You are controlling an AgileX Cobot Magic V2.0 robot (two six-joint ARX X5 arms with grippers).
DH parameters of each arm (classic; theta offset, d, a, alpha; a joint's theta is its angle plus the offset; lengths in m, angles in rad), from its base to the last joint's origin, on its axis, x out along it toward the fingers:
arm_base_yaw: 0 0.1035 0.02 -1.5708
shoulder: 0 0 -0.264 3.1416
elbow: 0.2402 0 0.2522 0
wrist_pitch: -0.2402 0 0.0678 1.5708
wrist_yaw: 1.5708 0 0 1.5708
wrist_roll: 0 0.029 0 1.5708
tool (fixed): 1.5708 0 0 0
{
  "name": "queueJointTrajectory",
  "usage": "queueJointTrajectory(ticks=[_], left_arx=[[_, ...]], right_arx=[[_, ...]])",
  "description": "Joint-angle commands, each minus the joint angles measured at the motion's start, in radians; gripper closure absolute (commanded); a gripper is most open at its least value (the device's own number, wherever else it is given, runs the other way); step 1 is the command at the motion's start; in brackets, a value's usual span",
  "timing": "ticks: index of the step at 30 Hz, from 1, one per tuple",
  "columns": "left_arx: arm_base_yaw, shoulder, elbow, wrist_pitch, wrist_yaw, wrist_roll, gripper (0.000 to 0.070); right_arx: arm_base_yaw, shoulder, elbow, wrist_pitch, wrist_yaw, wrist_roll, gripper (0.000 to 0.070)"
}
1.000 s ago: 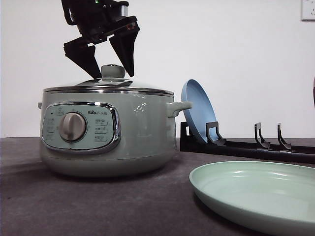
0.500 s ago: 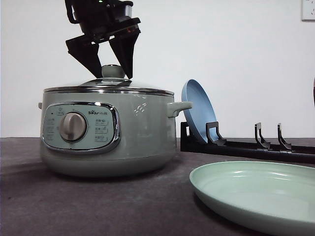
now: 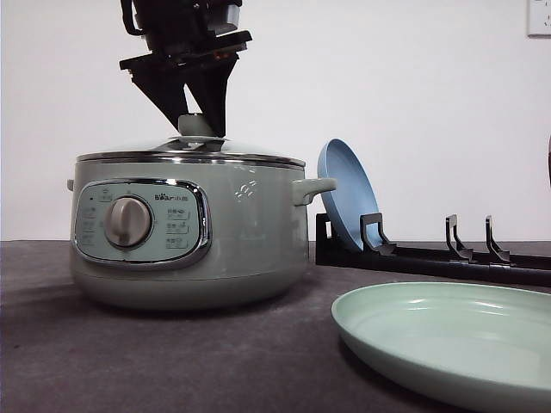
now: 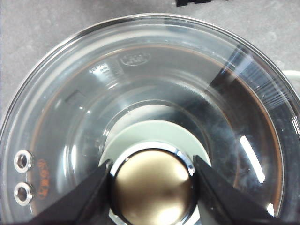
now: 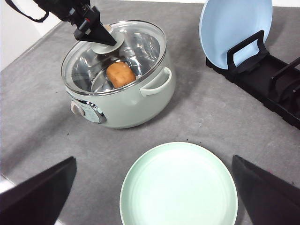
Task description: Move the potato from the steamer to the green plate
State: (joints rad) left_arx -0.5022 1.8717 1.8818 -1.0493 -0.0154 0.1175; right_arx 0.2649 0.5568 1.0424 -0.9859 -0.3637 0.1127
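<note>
A grey tabletop [image 3: 172, 361] runs back to a plain white wall, and on it we record the steamer [image 3: 189, 232], its glass lid [image 5: 117, 51] in place. Beside it lies the green plate [image 3: 448, 344], bare, and behind stands a black rack [image 3: 430, 254] holding a blue plate [image 3: 344, 194] on edge.

We note that the left gripper [image 3: 196, 120] now sits around the lid knob [image 4: 153, 187]. In the left wrist view the two fingers [image 4: 89, 197] press against either side of the knob, so we judge the gripper closed on it. The lid rim rests level on the pot in the front view; it has not been lifted.

Against the frame a second ago, the same gripper has stayed at the height of the knob and its fingers, then spread wide, have drawn together. Half a second ago they were narrower but short of contact. Nothing else on the tabletop has moved.

The potato [image 5: 121, 74] lies inside the steamer, seen through the glass in the right wrist view. The right gripper [image 5: 154, 197] hangs well above the green plate, fingers wide apart and holding nothing.

In our judgement, the grasp on the knob clears the way to raise the lid; the transfer itself has yet to begin.
</note>
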Motion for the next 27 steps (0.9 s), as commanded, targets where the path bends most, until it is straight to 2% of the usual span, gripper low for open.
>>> queueJointTrajectory(ticks=[1, 7, 18, 27], left_arx=[[-0.009, 0.019, 0.022, -0.012, 0.006, -0.006, 0.07], [-0.009, 0.013, 0.051, -0.025, -0.012, -0.019, 0.07], [-0.009, 0.004, 0.24, -0.144, -0.012, -0.055, 0.07], [-0.001, -0.009, 0.255, -0.165, -0.013, -0.054, 0.07]], right_arx=[[0.001, 0.003, 0.009, 0.005, 0.002, 0.011, 0.0], [0.001, 0.003, 0.009, 0.005, 0.002, 0.011, 0.0], [0.001, 0.003, 0.009, 0.005, 0.004, 0.011, 0.0], [0.001, 0.003, 0.009, 0.005, 0.005, 0.011, 0.0]])
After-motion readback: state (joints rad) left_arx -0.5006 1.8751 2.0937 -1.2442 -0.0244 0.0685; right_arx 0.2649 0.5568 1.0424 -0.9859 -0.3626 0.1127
